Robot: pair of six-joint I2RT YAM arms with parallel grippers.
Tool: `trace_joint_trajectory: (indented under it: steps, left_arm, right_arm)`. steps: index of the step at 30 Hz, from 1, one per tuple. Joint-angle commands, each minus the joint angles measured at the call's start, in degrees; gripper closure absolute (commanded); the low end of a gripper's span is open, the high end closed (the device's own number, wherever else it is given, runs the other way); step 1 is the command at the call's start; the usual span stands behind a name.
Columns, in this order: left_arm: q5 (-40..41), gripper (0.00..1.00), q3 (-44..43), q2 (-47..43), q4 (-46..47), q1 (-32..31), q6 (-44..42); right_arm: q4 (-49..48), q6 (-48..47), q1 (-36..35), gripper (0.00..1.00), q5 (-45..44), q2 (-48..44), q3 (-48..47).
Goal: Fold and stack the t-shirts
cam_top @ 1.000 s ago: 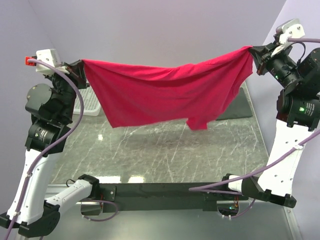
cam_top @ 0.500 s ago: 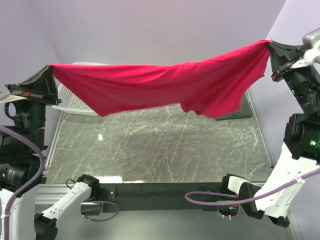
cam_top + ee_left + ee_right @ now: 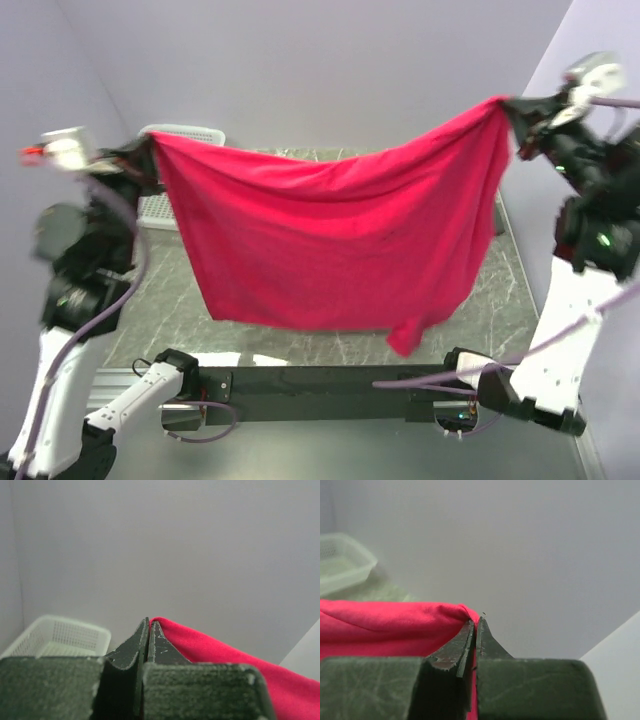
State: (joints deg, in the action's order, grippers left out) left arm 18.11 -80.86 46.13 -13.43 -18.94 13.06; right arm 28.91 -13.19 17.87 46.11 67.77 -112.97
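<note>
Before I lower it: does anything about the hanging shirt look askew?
Yes. The t-shirt hangs crooked: the right gripper pinches its corner higher than the left gripper, and a bunched flap dangles below the hem at lower right.

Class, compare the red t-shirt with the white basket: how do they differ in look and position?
Colour: the t-shirt is plain red; the basket is white mesh. Position: the t-shirt hangs spread in the air, pinched at two corners by the left hand and right hand; the basket sits at the table's far left.
</note>
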Motion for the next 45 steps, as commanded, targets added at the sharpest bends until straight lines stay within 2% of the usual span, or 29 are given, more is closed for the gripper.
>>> trace_joint_trajectory:
  steps: [1,2,7,10,14,16,20,29,38,43,45]
  left_arm:
    - [0.1,0.99,7.6,4.4,3.5,0.3,1.6]
    - [-0.4,0.99,11.8,6.1,5.0,0.3,2.2]
    - [-0.9,0.99,24.2,13.0,11.0,0.6,4.4]
    - [-0.8,0.99,28.3,20.2,13.0,1.6,5.8]
    - [-0.4,1.00,26.2,32.4,14.3,3.6,8.0]
    - [0.2,1.00,23.6,35.8,13.6,4.1,8.7]
    - [1.8,0.99,20.3,42.7,12.2,4.8,9.1]
    - [4.7,0.99,12.8,52.0,11.2,6.1,7.5]
    - [4.7,0.99,9.6,56.0,9.4,6.7,6.6]
    - [1.6,0.99,7.3,57.1,8.6,6.8,5.9]
    - [0.4,0.99,6.9,56.6,8.3,6.8,5.9]
  right_arm:
    - [-0.1,-4.3,-1.9,1.00,2.7,2.6,13.2]
    - [-0.6,-5.3,-2.7,1.00,2.4,2.7,19.9]
    - [-5.3,-14.8,-11.5,1.00,-1.1,7.3,38.0]
    - [-8.1,-16.7,-15.6,1.00,-7.1,15.2,40.1]
    - [-5.8,-14.2,-19.9,1.00,-13.0,31.4,31.3]
    - [-3.2,-12.0,-20.2,1.00,-15.5,35.9,25.2]
    - [-2.7,-9.9,-20.3,1.00,-18.8,42.8,20.4]
    - [-4.7,-7.2,-20.5,1.00,-24.7,46.8,17.2]
    - [-1.4,-8.0,-20.4,1.00,-27.2,49.8,15.8]
    - [-0.2,-8.4,-20.3,0.94,-26.9,50.3,15.0]
    - [1.6,-9.4,-20.3,0.87,-26.5,50.5,14.1]
